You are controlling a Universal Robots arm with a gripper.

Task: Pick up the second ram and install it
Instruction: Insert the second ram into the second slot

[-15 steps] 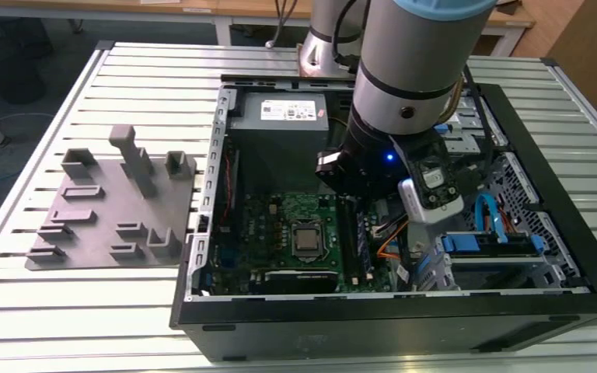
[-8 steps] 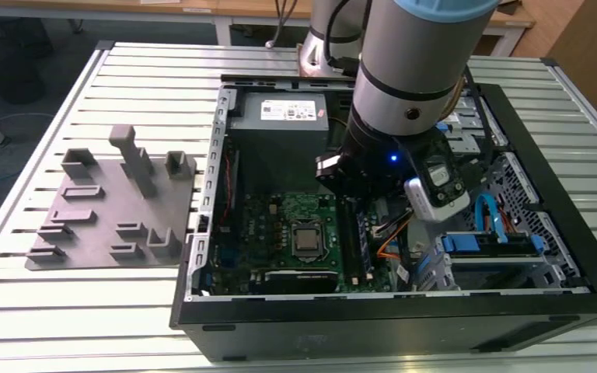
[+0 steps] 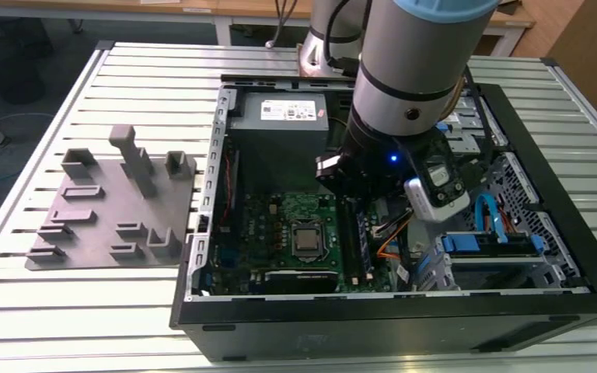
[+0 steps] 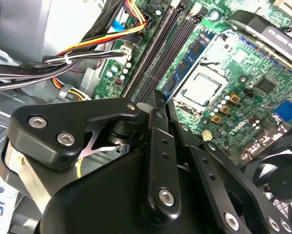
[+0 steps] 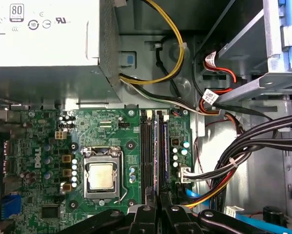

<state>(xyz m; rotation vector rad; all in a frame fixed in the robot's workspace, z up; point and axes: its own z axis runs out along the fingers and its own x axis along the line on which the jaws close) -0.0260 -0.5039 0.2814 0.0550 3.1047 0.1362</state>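
My gripper (image 4: 155,100) reaches down inside the open computer case (image 3: 506,311), over the row of black memory sockets (image 5: 147,151) beside the processor (image 5: 102,175). The second ram (image 4: 187,61), a thin blue-green board, stands on edge along the socket row, and in the first wrist view it is a pale line (image 5: 156,146) running out from my fingertips. My fingers (image 5: 145,217) are closed on the middle of it, almost touching each other. In the exterior view the arm's wrist (image 3: 382,175) hides the fingers and part of the sockets.
A grey moulded tray (image 3: 112,225) with upright posts lies on the slatted table at the exterior view's left. The power supply (image 5: 43,44) sits at one end of the sockets. Cable bundles (image 5: 243,146) and a blue drive bracket (image 3: 490,245) crowd the side away from the processor.
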